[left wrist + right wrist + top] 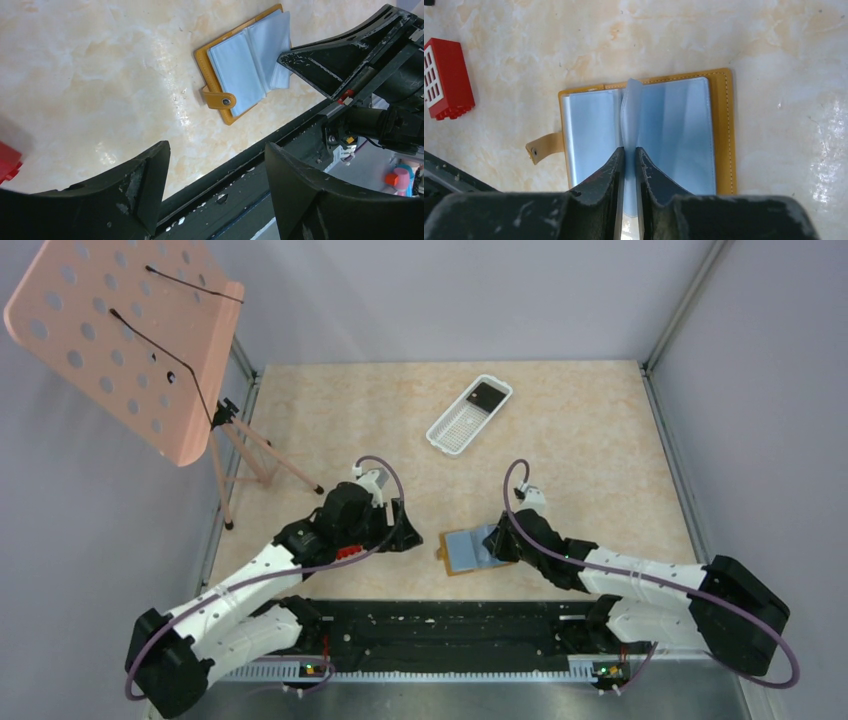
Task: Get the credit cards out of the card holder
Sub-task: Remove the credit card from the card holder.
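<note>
— Now, where does the holder lie?
— It lies flat and open on the tabletop, tan cover down and blue-grey panels up. Its tab sticks out from one edge, and the snap on it shows in the left wrist view.

— How does the right gripper stand to the holder?
— It sits over the holder's middle. Its fingers are pressed together on a thin pale-blue leaf that stands up from the fold. The other leaves lie flat to either side. Whether the pinched leaf is a card or a clear sleeve cannot be told.

— And the left gripper?
— It is off the holder's tab side and apart from it. Its fingers are spread wide, with nothing between them.

— What else lies around the holder?
— A red block rests on the tabletop near the tab side, not touching the holder. A white tray with something dark at one end sits well apart, beyond the holder's far edge. A pink perforated stand rises farther off, past the tab side.
</note>
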### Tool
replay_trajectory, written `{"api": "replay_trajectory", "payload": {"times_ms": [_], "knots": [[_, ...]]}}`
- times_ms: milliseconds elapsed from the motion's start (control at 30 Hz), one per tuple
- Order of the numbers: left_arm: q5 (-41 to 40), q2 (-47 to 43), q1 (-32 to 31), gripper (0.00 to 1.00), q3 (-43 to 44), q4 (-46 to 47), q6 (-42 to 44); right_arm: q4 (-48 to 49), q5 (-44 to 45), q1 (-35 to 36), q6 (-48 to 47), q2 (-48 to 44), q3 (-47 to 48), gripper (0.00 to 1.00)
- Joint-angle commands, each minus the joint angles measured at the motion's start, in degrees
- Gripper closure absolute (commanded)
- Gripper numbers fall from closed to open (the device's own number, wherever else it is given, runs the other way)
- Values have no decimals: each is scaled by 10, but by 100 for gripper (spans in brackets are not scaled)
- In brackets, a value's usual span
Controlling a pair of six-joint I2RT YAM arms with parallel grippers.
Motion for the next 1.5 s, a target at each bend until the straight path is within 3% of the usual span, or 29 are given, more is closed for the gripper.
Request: {"api": "replay_trajectory", "payload": {"times_ms": [0,233,833,967,1100,1200,1333,1467], "knots": [[28,38,-8,25,-13,106,-26,9,-7,-11,2,-41,-16,87],[23,112,-29,26,-10,159,-40,-98,28,-15,-18,-94,11,54],[-15,303,-85,29,37,222,-37,-160,-23,-16,-53,-169,52,48],[-6,319,-90,43,39,246,-36,-133,-59,-16,-58,-164,49,46],[-3,313,-92,81,37,250,-34,-88,-89,-16,-54,-150,37,46],[4,297,-93,100,34,247,-34,-64,-95,-15,-56,-121,30,46],[10,260,-96,100,20,252,-36,-57,-97,-12,-71,-72,37,35],[17,232,-97,100,7,261,-37,-61,-71,-4,-81,-29,45,34]]}}
